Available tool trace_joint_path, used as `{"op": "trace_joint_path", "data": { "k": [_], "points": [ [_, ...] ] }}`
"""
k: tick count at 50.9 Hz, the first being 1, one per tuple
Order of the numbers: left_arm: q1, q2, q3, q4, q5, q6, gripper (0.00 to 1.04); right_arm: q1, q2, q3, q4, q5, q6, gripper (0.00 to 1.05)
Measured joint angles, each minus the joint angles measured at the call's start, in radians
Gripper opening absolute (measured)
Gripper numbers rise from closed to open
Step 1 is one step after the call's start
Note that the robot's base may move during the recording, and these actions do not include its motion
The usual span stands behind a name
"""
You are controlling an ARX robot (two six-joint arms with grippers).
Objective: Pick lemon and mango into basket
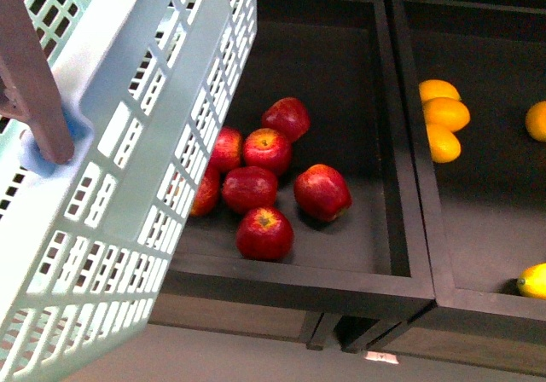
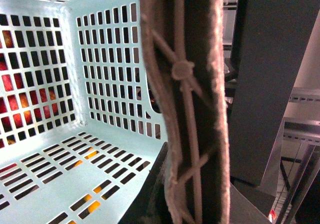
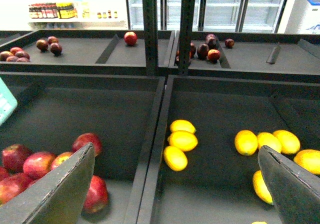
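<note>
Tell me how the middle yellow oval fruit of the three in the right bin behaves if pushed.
The middle yellow oval fruit looks smooth and rounded, so it probably rolls. It touches both neighbours, so a push likely shifts them.

The basket (image 1: 128, 143) hangs tilted at the left, its handle (image 1: 34, 75) crossing its near side, and its lower edge overlaps the left part of the left bin (image 1: 290, 271). Several apples (image 1: 264, 169) lie in that bin, bunched just right of the basket. A shared wall (image 1: 409, 143) parts it from the right bin (image 1: 486, 301). There, three oval fruits (image 1: 444, 116) lie touching beside the wall, and a lemon (image 1: 533, 280) sits in the front right corner. Behind both bins runs a further row of bins (image 3: 85, 51) with scattered fruit.
</note>
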Motion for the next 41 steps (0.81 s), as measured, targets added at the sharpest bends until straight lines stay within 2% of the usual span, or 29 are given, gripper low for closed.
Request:
{"op": "trace_joint_path", "data": {
  "k": [14, 17, 21, 27, 35, 41],
  "points": [
    [-0.005, 0.0, 0.0, -0.002, 0.03, -0.002, 0.06, 0.0, 0.0, 0.0, 0.0, 0.002, 0.0, 0.96],
    [-0.014, 0.026, 0.049, -0.119, 0.023, 0.056, 0.06, 0.0, 0.0, 0.0, 0.0, 0.003, 0.0, 0.96],
    [-0.031, 0.113, 0.146, -0.239, 0.017, 0.254, 0.06, 0.0, 0.0, 0.0, 0.0, 0.005, 0.0, 0.96],
    [-0.064, 0.291, 0.257, -0.203, -0.004, 0.479, 0.06, 0.0, 0.0, 0.0, 0.0, 0.005, 0.0, 0.96],
    [-0.107, 0.511, 0.423, -0.143, -0.024, 0.53, 0.06, 0.0, 0.0, 0.0, 0.0, 0.005, 0.0, 0.96],
    [-0.169, 0.64, 0.542, -0.137, 0.02, 0.53, 0.06, 0.0, 0.0, 0.0, 0.0, 0.005, 0.0, 0.96]
  ]
}}
